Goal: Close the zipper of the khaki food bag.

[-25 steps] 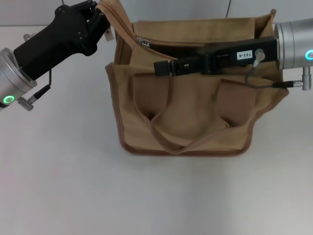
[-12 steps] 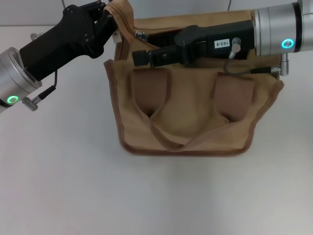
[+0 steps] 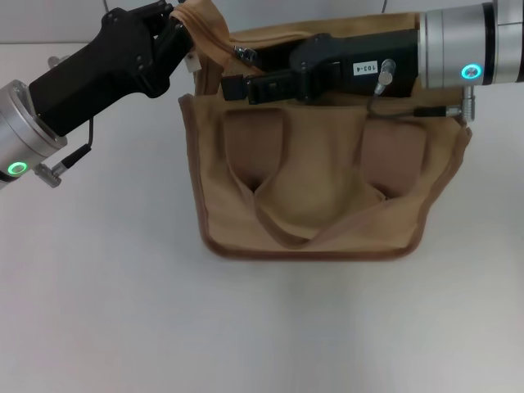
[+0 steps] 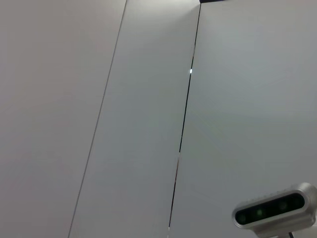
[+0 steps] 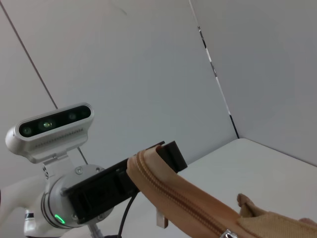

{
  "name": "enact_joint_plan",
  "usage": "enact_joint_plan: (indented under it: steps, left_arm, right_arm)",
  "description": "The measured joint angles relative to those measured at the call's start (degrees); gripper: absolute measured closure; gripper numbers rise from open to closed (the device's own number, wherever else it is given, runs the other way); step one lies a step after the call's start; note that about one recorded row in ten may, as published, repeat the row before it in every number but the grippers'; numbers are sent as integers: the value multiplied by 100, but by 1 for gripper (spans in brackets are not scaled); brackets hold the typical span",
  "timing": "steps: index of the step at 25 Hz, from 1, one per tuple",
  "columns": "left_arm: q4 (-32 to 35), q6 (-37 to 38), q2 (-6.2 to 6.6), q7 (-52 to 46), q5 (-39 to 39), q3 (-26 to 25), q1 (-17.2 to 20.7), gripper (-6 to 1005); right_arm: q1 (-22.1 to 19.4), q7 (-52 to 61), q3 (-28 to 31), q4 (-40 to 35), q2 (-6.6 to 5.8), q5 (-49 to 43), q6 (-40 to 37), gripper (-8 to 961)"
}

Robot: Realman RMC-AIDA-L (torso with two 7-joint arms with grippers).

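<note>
Zipper [image 3: 243, 55] slider sits at the khaki food bag [image 3: 311, 176] far-left end — left tool [image 3: 176, 24] clamps the corner taut; right tool [image 3: 233, 86], grip unclear, should pull steadily right.

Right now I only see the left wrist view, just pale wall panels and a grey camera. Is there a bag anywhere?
Observer: Yes, a boxy tan canvas food bag sits on the white table in the head view.
Operator: What's the left gripper doing?
Observer: The left gripper pinches the bag's raised corner, at the end of the khaki zipper tape.
Operator: And the zip's slider?
Observer: The small silver slider sits near that corner, close to the right gripper.
</note>
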Motion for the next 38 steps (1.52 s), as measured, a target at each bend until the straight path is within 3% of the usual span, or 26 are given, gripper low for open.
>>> enact_joint_plan:
  steps: [6, 13, 22, 38]
  left_arm:
    - [0, 4, 0, -11, -4, 11, 7, 972]
    - [0, 4, 0, -14, -4, -14, 10, 972]
    - [0, -46, 1, -14, -3, -17, 6, 972]
    - [0, -165, 0, -7, -3, -17, 0, 972]
  right_arm:
    - [-34, -401, -139, 12, 5, 280, -58, 139]
    - [-121, -424, -277, -25, -22, 479, -712, 141]
    - [-860, 192, -233, -1028, -21, 773, -1288, 140]
    - [-1119, 626, -18, -1451, -64, 533, -1274, 140]
